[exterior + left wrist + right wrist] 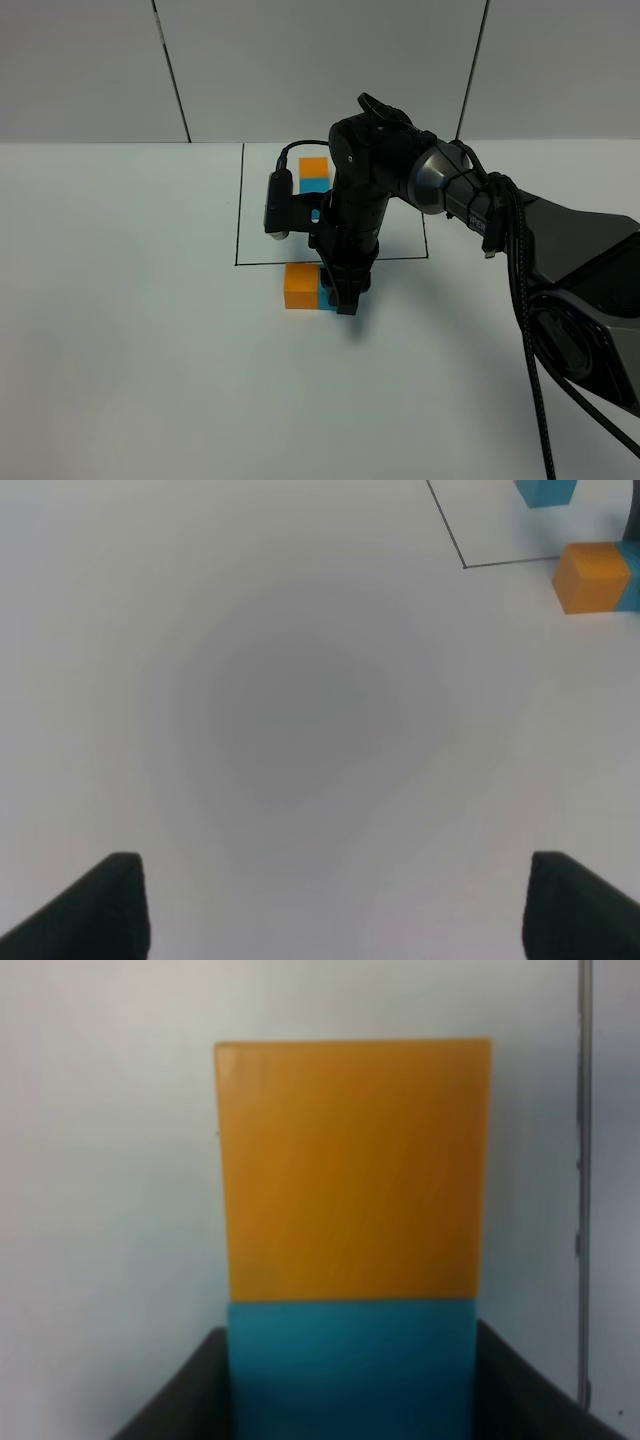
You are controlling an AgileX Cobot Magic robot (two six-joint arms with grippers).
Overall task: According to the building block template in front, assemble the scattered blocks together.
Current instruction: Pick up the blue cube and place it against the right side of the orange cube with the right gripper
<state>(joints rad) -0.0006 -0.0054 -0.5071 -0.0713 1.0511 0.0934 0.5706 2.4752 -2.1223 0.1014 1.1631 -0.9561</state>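
The scattered blocks sit side by side just in front of the black-lined rectangle. The orange block (300,285) (590,577) (352,1165) touches the teal-blue block (326,290) (350,1360). My right gripper (345,300) (350,1395) points straight down, shut on the teal-blue block, with one finger (175,1405) on each side. It hides most of that block from above. The building block template (314,175), orange behind teal, lies inside the rectangle at the back. My left gripper (345,910) hangs open over bare table, well to the left of the blocks.
The rectangle's black line (238,220) (465,565) (583,1160) runs close behind the blocks. My right arm (470,195) reaches in from the right over the rectangle. A white table (120,330) surrounds everything, with a panelled wall behind.
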